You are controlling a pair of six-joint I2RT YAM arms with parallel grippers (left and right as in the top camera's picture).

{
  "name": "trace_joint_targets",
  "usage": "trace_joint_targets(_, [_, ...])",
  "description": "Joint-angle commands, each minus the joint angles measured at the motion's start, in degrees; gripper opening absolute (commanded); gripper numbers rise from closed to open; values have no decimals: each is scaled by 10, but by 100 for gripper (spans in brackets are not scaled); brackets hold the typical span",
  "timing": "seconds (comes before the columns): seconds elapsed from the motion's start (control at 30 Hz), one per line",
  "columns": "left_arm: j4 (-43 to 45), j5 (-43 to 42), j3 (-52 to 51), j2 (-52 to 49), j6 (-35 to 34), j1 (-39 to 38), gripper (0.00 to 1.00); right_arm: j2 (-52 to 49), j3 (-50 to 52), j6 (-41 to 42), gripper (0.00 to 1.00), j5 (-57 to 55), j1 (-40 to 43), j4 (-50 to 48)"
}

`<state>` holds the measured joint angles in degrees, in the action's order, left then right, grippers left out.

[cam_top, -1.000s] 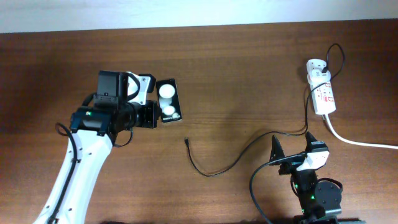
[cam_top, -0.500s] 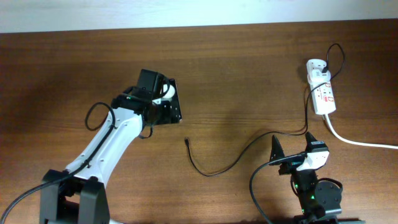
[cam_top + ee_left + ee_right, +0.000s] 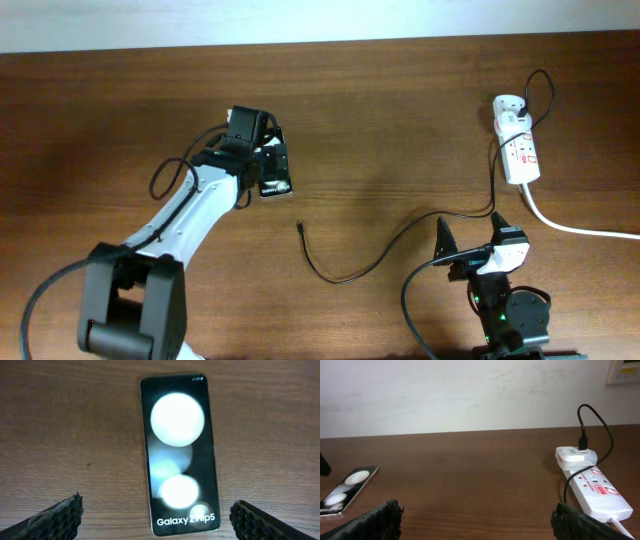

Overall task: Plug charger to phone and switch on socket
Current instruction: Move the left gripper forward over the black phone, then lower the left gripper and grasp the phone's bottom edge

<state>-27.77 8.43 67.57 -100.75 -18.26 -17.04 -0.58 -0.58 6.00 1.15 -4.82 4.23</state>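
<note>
flat phone [image 3: 180,455], loose charger [image 3: 583,443], white socket [image 3: 520,150]

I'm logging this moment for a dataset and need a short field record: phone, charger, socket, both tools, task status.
phone: flat on table, screen up, nothing plugged in
charger: connector tip loose on table, apart from phone; other end at white adapter
socket: table's right side; switch state unclear
left tool: open, above phone, not touching it
right tool: open, empty
task status: neither step visibly done
</note>
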Motion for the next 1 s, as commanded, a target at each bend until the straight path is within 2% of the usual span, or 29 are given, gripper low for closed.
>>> trace_joint_targets(0.0, [7, 4, 7, -9, -6, -1, 99, 4, 3, 0, 99, -3, -4, 3])
trace_joint_targets(0.47, [8, 4, 6, -19, -6, -1, 99, 4, 3, 0, 99, -3, -4, 3])
trace_joint_targets(0.7, [78, -33, 7, -94, -19, -1, 99, 4, 3, 0, 99, -3, -4, 3])
trace_joint_targets(0.83, [14, -43, 79, -94, -31, -5, 99, 4, 3, 0, 99, -3, -4, 3])
trace_joint_targets(0.97, [11, -42, 94, -102, -55, -5, 99, 4, 3, 0, 99, -3, -4, 3])
